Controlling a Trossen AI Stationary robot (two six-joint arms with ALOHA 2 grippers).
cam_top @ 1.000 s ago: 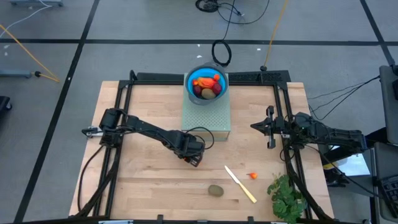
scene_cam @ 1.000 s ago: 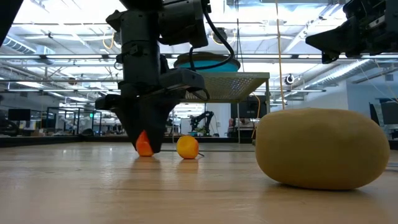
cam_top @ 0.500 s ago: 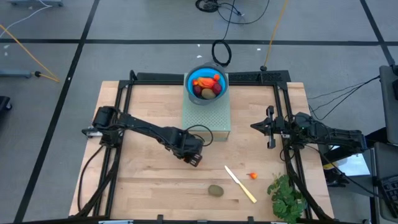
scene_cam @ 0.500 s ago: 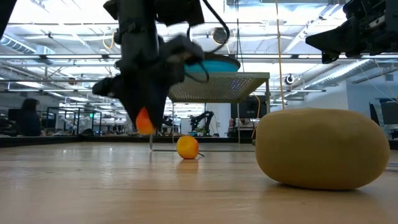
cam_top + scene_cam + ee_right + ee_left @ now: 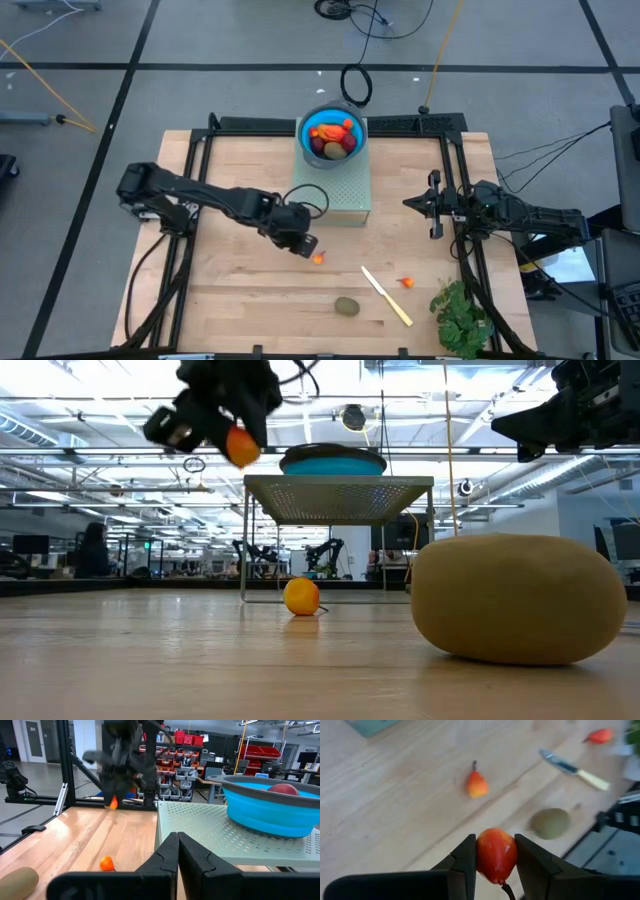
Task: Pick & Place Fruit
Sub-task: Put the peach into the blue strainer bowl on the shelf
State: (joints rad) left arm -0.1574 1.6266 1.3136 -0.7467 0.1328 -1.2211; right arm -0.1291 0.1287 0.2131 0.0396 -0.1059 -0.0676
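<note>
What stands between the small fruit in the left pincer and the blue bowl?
Nothing visible does. The left pincer holds the small fruit lifted off the table. The blue bowl sits on a perforated stand, so the fruit must clear the stand's edge and the bowl's rim.

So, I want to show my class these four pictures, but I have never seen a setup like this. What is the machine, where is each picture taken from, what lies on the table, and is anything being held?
It is a robot with two dark arms at a wooden table. One picture looks straight down, one looks level across the table top, and two come from cameras on the arms' wrists.

The left gripper is lifted off the table and pinches a small red-orange fruit between its fingers. The right gripper waits shut at the table's right side, holding nothing.

On the table lie two tiny orange pieces, a kiwi-like oval, a cream knife and a green leafy bunch. A blue bowl with fruit in it stands on a raised perforated stand.
</note>
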